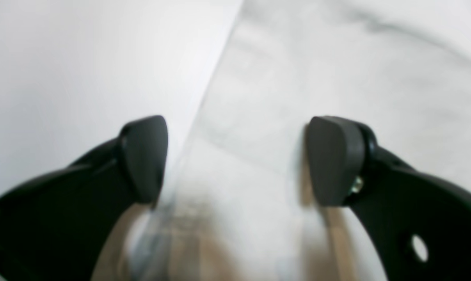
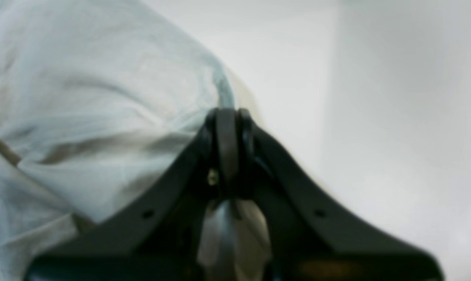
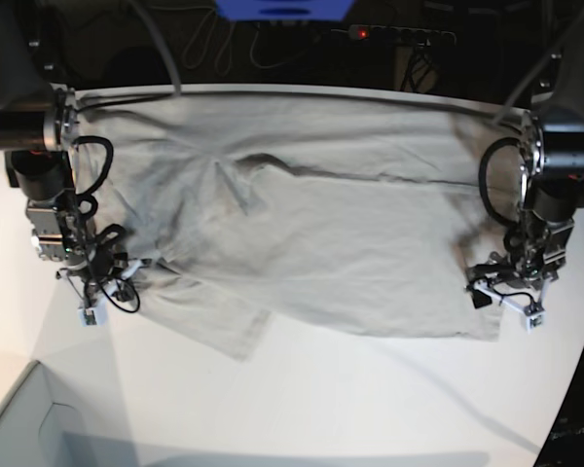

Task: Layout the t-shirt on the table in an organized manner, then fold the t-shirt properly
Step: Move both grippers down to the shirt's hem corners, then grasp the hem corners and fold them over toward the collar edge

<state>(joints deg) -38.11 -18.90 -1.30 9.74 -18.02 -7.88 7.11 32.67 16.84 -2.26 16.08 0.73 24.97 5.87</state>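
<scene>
The light beige-grey t-shirt [image 3: 321, 224] lies spread wide across the white table [image 3: 370, 399], with creases near its middle and a sleeve hanging toward the front left. My right gripper [image 3: 127, 268] is at that sleeve's side edge. In the right wrist view its fingers [image 2: 227, 117] are shut, pinching the rim of the t-shirt [image 2: 83, 78]. My left gripper [image 3: 489, 288] is at the shirt's right end. In the left wrist view it stands open [image 1: 239, 160], straddling the edge of the t-shirt [image 1: 336, 58] just above the table [image 1: 63, 58].
A pale grey box corner [image 3: 29, 418] sits at the front left. Cables and a power strip [image 3: 399, 34] lie behind the table's far edge. The table's curved edge [image 3: 569, 389] runs down the right side.
</scene>
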